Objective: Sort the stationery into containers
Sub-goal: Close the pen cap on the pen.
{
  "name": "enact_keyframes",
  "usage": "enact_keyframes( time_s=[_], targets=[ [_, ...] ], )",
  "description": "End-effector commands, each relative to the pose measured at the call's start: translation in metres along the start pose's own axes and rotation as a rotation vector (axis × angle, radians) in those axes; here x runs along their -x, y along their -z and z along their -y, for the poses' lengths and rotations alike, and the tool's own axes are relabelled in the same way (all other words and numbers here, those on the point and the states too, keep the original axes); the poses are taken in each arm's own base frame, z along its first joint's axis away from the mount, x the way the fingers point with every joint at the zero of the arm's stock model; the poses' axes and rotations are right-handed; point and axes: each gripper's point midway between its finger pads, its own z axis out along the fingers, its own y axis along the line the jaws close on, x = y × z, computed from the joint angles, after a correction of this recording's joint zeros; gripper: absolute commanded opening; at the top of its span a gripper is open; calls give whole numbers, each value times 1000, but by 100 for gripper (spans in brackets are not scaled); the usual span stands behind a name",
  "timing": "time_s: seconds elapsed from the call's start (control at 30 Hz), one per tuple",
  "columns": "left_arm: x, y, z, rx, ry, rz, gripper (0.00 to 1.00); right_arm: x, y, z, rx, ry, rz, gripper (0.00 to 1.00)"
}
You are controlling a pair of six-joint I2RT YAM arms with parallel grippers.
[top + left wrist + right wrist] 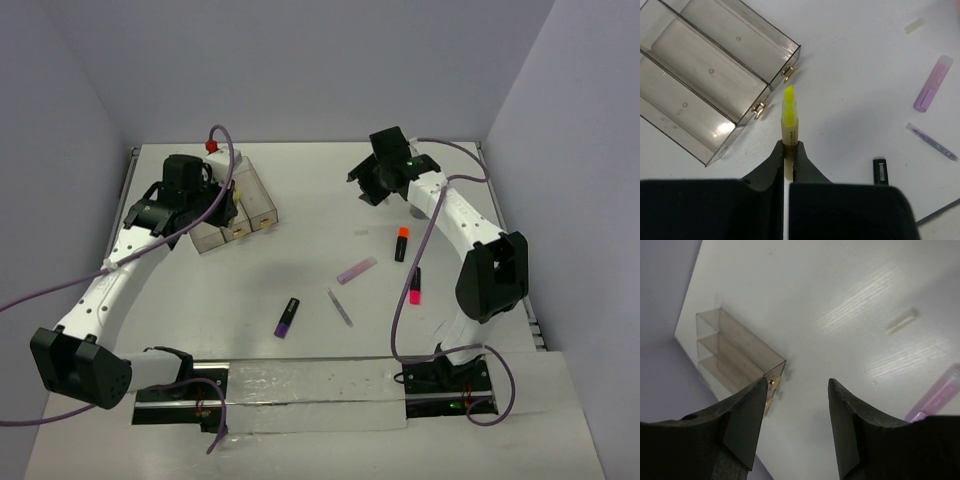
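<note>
My left gripper (788,144) is shut on a thin yellow stick (789,112), whose tip points at the labelled near end of the three joined clear containers (715,75). In the top view that gripper (222,200) hovers over the containers (262,205). My right gripper (796,382) stands open with nothing between its fingers, raised above the table at the back right (362,185). On the table lie an orange marker (401,243), a pink-red marker (414,287), a lilac marker (357,270), a thin grey stick (340,306) and a purple marker (288,317).
A small clear cap-like piece (360,233) lies left of the orange marker. Purple cables loop over both arms. The table's raised edge (535,330) runs along the right side. A shiny strip (310,385) crosses the near edge between the arm bases.
</note>
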Motion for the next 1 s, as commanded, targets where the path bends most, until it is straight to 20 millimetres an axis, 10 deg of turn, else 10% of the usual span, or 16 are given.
enact_keyframes(
  time_s=[0.0, 0.2, 0.97],
  targets=[
    [8, 5, -8, 48, 25, 63, 0, 8, 5, 41, -227, -95, 82, 60],
    [-6, 0, -12, 68, 80, 31, 0, -34, -47, 81, -337, -214, -100, 52],
    [-11, 3, -20, 81, 82, 19, 0, -16, -104, 125, -548, -290, -31, 53]
  ],
)
